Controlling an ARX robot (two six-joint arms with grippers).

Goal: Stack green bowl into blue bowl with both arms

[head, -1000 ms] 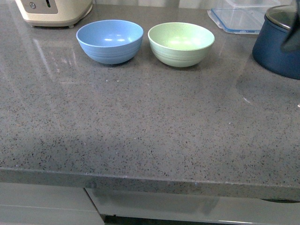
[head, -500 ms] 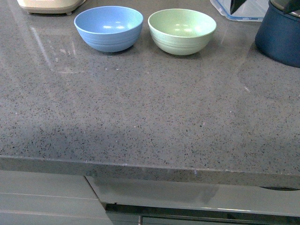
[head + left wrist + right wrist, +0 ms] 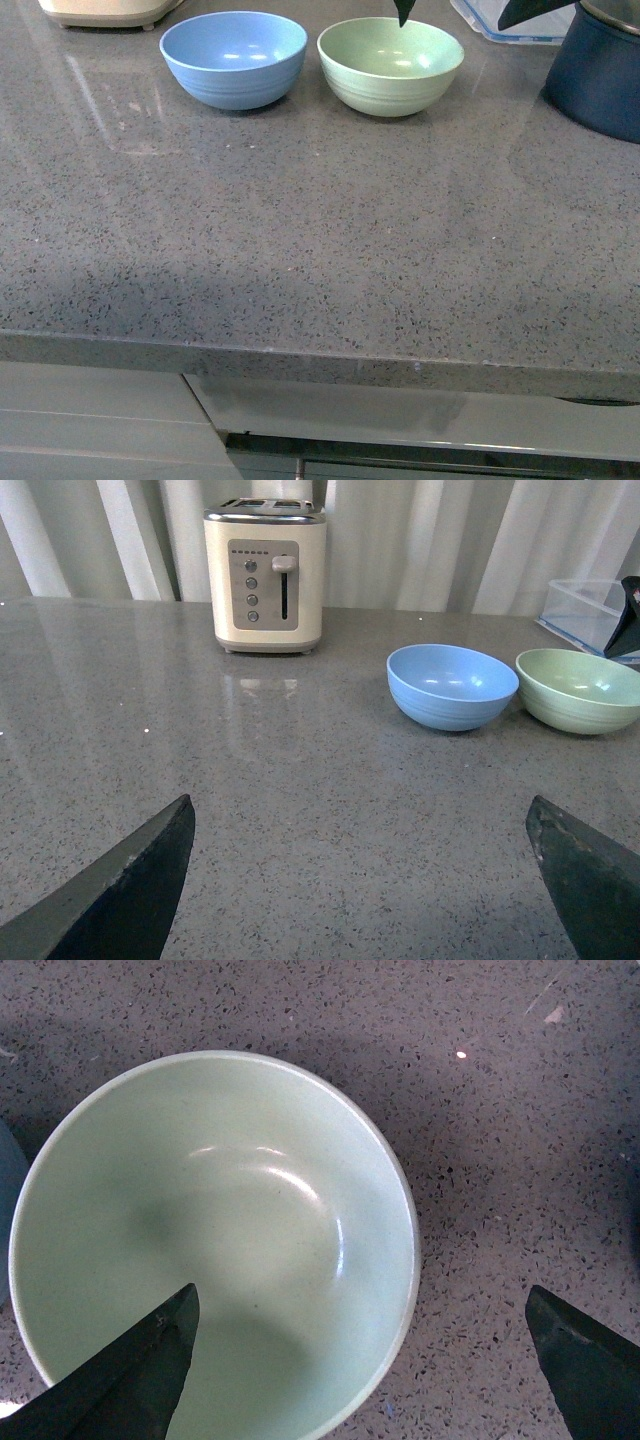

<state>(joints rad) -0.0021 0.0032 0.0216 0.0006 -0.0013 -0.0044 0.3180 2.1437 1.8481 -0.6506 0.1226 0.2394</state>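
Observation:
The green bowl point(image 3: 390, 65) and the blue bowl point(image 3: 233, 58) stand side by side at the back of the grey counter, blue on the left, both upright and empty. My right gripper point(image 3: 465, 12) hangs open above the green bowl's right side. In the right wrist view one of its fingertips point(image 3: 130, 1380) is over the green bowl's point(image 3: 215, 1240) inside and the other over the counter, so the rim lies between them without touching. My left gripper point(image 3: 360, 880) is open over bare counter, well short of the blue bowl point(image 3: 452, 686) and green bowl point(image 3: 578, 689).
A dark navy pot point(image 3: 597, 75) stands right of the green bowl, with a clear plastic container point(image 3: 490, 18) behind. A cream toaster point(image 3: 266, 575) sits at the back left. The counter's front edge point(image 3: 320, 365) runs above white drawers.
The right gripper's dark tips have come in at the top of the front view and moved left over the green bowl. The bowls have not moved.

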